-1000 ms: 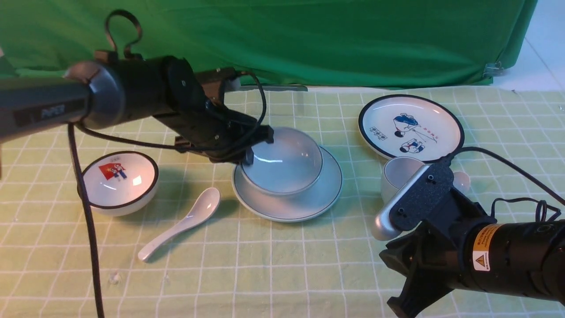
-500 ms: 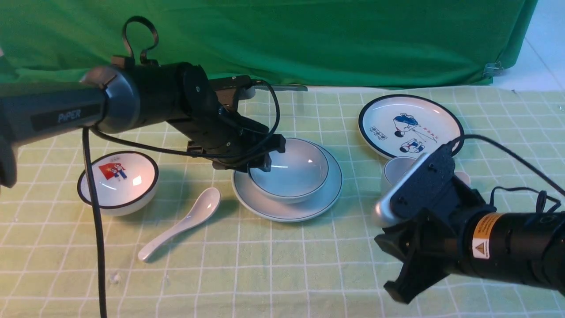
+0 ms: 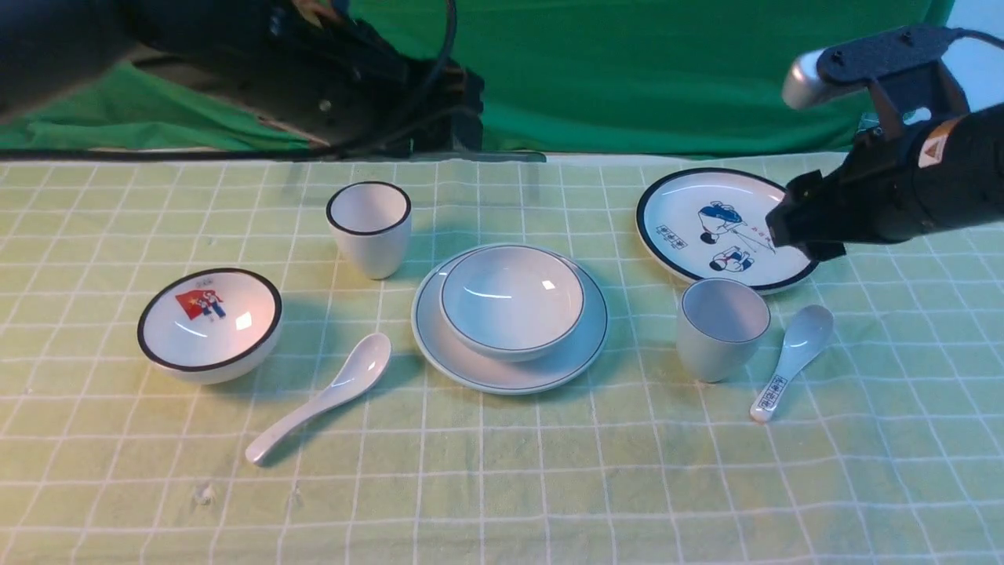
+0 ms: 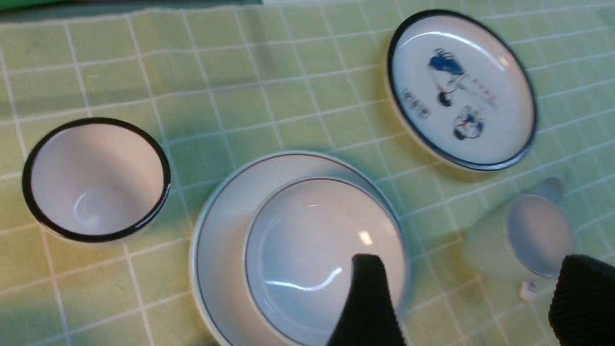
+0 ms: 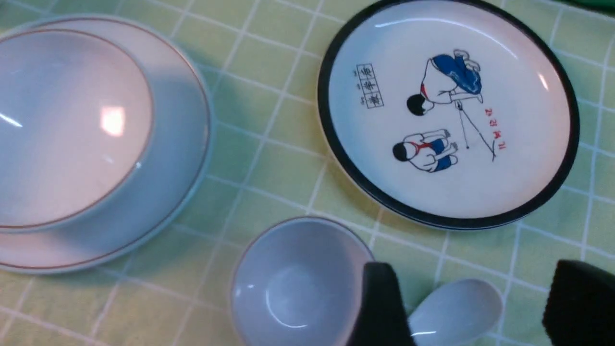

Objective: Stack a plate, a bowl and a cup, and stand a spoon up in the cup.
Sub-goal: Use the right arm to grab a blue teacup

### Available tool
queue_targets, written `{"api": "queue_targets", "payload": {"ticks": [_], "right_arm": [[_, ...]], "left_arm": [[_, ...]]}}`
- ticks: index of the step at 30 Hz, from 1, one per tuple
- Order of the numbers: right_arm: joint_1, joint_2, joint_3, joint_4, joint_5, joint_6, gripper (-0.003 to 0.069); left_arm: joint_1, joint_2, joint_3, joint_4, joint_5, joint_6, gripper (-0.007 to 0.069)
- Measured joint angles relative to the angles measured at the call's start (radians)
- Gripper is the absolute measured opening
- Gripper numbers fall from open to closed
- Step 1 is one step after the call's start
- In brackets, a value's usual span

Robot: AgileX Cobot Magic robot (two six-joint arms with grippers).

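High above cloth (image 3: 502,486), left hand (image 4: 473,269) spread (empty), angled toward bowl (image 4: 307,240); right hand (image 5: 475,274) spread too, toward cup (image 5: 293,283).

The bowl (image 3: 511,302) and plate (image 3: 478,367) are gleaming with smooth, glossy ceramic glaze, the bowl throwing back bright highlights. The cup (image 3: 710,349) is looking smooth too, with a softer sheen. The spoon (image 3: 314,406) is shining like glazed porcelain. A matt woven cloth (image 3: 549,471) is covering the tabletop. On the left hand (image 4: 471,283), the fingers (image 4: 367,302) are showing black, finely ribbed, matt faces.
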Motion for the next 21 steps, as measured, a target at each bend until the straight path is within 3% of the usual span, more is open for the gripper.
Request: {"api": "queue_targets", "payload": {"ticks": [6,11,13,17,21], "right_arm": [[-0.020,0.205,-0.074,0.000,0.035,-0.081,0.0493],[-0.020,0.308,-0.077,0.005,0.014,-0.109,0.0472],[-0.020,0.333,-0.077,0.009,0.004,-0.117,0.0388],[-0.020,0.335,-0.092,0.030,0.035,-0.119,0.0117],[-0.014,0.302,-0.149,0.024,0.128,-0.120,0.0087]], "left_arm": [[-0.002,-0.161,0.039,-0.011,0.178,0.016,0.0468],[-0.002,-0.312,0.196,0.036,0.211,0.026,0.0467],[-0.002,-0.370,0.273,0.071,0.193,0.026,0.0467],[-0.002,-0.467,0.447,0.136,0.101,0.025,0.0467],[-0.002,-0.507,0.581,0.178,-0.014,0.023,0.0467]]}}
